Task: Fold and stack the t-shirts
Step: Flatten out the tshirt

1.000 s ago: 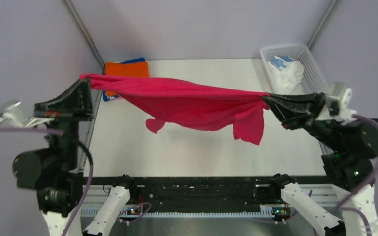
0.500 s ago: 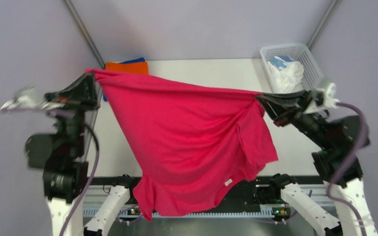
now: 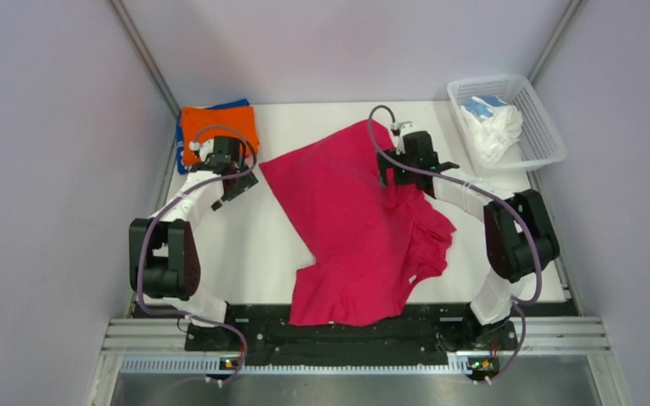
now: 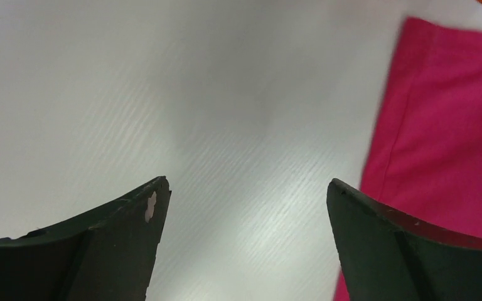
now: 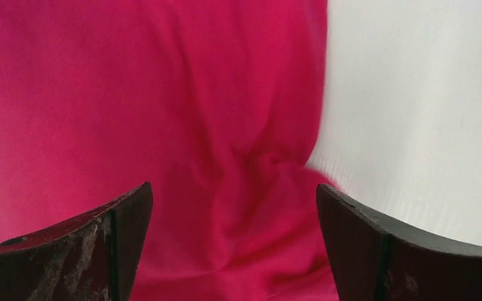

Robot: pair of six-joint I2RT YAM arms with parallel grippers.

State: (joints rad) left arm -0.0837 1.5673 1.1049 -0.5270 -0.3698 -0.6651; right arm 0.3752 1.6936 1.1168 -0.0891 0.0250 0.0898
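The crimson-pink t-shirt (image 3: 355, 228) lies loose and rumpled on the white table (image 3: 220, 254), running from near the back edge down over the front edge. My left gripper (image 3: 239, 183) hovers just left of the shirt's upper edge, open over bare table; in the left wrist view it (image 4: 248, 188) holds nothing, and the shirt (image 4: 445, 138) lies to its right. My right gripper (image 3: 392, 178) is over the shirt's upper right part. It (image 5: 233, 188) is open and empty, with the crimson cloth (image 5: 163, 113) below it.
A folded orange t-shirt (image 3: 217, 127) sits on a blue one (image 3: 188, 167) at the back left corner. A white mesh basket (image 3: 550, 144) at the back right holds white and light-blue shirts (image 3: 491, 127). A metal rail (image 3: 355, 338) runs along the front edge.
Both grippers held the crimson shirt stretched in the air, then opened and let it go. The shirt dropped onto the table. Both arms came down low over the table.
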